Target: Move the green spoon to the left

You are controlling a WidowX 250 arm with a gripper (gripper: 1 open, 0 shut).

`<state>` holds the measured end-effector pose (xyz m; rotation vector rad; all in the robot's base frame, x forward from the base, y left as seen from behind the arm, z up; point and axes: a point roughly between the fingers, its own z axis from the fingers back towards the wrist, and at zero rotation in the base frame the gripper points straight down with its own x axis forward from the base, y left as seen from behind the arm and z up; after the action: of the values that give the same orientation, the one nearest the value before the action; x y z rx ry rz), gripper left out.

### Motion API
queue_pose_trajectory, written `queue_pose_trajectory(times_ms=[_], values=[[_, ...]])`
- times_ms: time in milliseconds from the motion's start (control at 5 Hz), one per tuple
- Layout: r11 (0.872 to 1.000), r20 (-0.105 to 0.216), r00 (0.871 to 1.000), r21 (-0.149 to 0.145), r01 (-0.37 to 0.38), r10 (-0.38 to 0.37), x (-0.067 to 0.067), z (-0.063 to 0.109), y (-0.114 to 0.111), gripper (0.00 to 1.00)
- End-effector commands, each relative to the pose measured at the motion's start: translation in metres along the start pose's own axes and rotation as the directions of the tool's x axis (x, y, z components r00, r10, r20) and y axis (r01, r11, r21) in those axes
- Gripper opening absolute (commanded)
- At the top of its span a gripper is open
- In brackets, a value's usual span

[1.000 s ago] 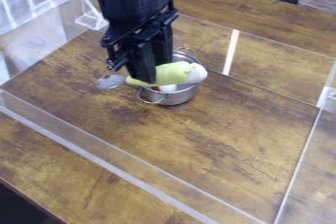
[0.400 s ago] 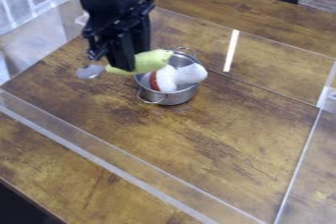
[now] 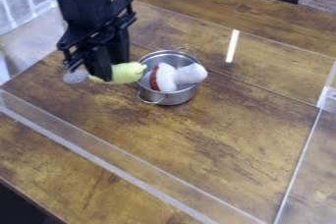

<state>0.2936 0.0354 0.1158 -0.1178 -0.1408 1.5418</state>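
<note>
Left of the round steel pot (image 3: 168,87), above the wooden surface (image 3: 197,159): black hand (image 3: 100,66) pointing down, fingers clamped on the green spoon (image 3: 116,72), held clear of the wood. Yellow-green handle sticking out right toward the pot rim, silver bowl poking out left. Shifted left since a second ago, when spoon and hand hung right over the pot. White, red-capped toy mushroom unmoved inside the pot. No legible writing or labels anywhere.
</note>
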Motion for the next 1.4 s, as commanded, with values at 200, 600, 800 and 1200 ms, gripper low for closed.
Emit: queue_pose_trajectory(times_ms=[200,600,800,1200], values=[[0.989,0.019,0.991,-0.060,0.134,-0.134,0.012,0.015,0.007,0.00],[0.975,0.031,0.978,-0.075,0.210,-0.208,0.006,-0.001,0.003,0.00],[0.978,0.047,0.980,-0.079,0.195,-0.192,-0.004,-0.007,-0.003,0.00],[0.936,0.021,0.939,-0.081,0.343,-0.343,-0.001,0.029,-0.019,0.00]])
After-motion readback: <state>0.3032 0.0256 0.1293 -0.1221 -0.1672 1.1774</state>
